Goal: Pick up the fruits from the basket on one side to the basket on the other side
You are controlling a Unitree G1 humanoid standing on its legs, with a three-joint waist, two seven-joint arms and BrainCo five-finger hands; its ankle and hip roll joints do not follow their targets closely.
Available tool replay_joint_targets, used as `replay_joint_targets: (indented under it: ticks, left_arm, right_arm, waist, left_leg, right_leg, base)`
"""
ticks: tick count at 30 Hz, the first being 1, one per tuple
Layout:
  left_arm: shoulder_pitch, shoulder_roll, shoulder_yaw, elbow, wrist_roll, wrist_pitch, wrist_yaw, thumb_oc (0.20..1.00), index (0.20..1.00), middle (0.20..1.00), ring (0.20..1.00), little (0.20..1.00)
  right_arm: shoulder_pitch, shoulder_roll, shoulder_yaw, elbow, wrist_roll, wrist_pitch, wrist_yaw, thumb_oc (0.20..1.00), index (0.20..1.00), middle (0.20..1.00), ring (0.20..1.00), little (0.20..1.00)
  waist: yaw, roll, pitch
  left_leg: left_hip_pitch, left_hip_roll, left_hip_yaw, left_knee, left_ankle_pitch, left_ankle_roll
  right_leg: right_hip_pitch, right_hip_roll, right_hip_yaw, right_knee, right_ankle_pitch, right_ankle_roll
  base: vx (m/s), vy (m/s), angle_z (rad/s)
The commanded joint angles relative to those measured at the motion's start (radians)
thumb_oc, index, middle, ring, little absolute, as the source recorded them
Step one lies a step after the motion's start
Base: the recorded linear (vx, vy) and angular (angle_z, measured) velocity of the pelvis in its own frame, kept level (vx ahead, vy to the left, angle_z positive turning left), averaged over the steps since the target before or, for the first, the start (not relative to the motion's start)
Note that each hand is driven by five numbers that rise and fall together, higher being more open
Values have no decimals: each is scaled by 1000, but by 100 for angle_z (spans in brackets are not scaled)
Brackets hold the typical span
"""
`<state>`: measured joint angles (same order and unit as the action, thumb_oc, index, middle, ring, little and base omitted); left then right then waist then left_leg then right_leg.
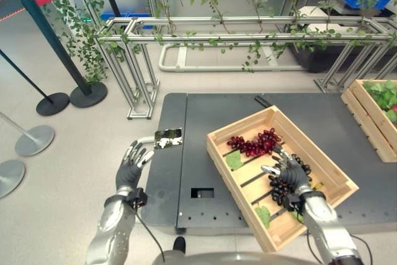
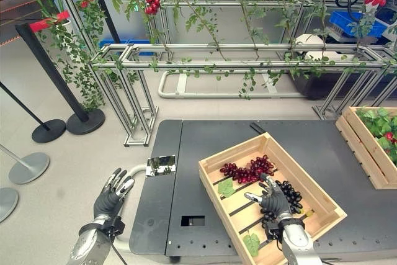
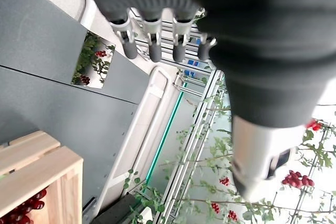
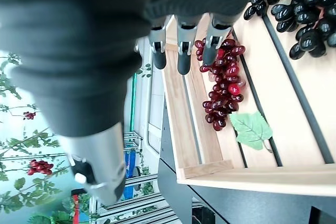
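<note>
dark platform (image 1: 205,147) carries a slatted wooden crate (image 1: 338,181). right hand (image 1: 290,175), fingers straight and apart, hovers over the black grapes (image 1: 279,185), holding nothing. red grapes (image 1: 254,143) lie just beyond its fingertips, long axis across the crate. left hand (image 1: 132,164) hangs relaxed, well apart. second crate (image 1: 367,116) stands far right; the right hand is nearer.

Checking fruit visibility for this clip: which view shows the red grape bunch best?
The right wrist view: the red grape bunch lies whole and close on the crate slats, just past the right robot hand. Both eye views show it small, inside the wooden crate. The left wrist view catches a few grapes.
</note>
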<state>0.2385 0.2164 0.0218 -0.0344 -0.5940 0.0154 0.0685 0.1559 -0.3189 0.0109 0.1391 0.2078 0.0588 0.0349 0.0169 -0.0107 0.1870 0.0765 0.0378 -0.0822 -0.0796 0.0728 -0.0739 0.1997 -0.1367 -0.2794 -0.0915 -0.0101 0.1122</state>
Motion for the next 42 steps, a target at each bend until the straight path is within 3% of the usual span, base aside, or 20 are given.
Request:
replay_joint_targets:
  ticks: [1,14,26,42]
  left_arm:
    - [-25,31,31,-2,44,-28,-10,1000,1000,1000,1000,1000]
    - [-65,75,36,11,89,-29,-9,1000,1000,1000,1000,1000]
    - [-77,84,32,23,100,-24,-14,1000,1000,1000,1000,1000]
    - [-111,119,-32,-4,65,-18,-16,1000,1000,1000,1000,1000]
  right_arm:
    - [-44,-26,-33,3,-8,-27,-8,1000,1000,1000,1000,1000]
    - [-66,-100,-62,106,-78,-2,-27,1000,1000,1000,1000,1000]
    - [-62,-147,-85,218,-121,22,-29,1000,1000,1000,1000,1000]
    - [-275,-133,31,536,-85,38,-99,1000,1000,1000,1000,1000]
  waist:
    - [24,-45,7]
    - [32,-83,85]
    - [25,-104,95]
    - [65,-119,128]
  left_leg:
    - [-21,15,-13,103,-169,9]
    - [-79,32,-23,71,-128,6]
    - [-87,22,-12,67,-131,13]
    - [-126,5,-21,90,-131,22]
  right_leg:
    - [-50,-34,-32,82,-115,20]
    - [-126,-23,-24,72,-83,23]
    - [-143,-38,-14,70,-73,31]
    - [-177,-48,-13,94,-68,30]
  base:
    - [0,0,0]
    - [-40,-11,-2]
    - [-1,5,-2]
    - [-9,0,0]
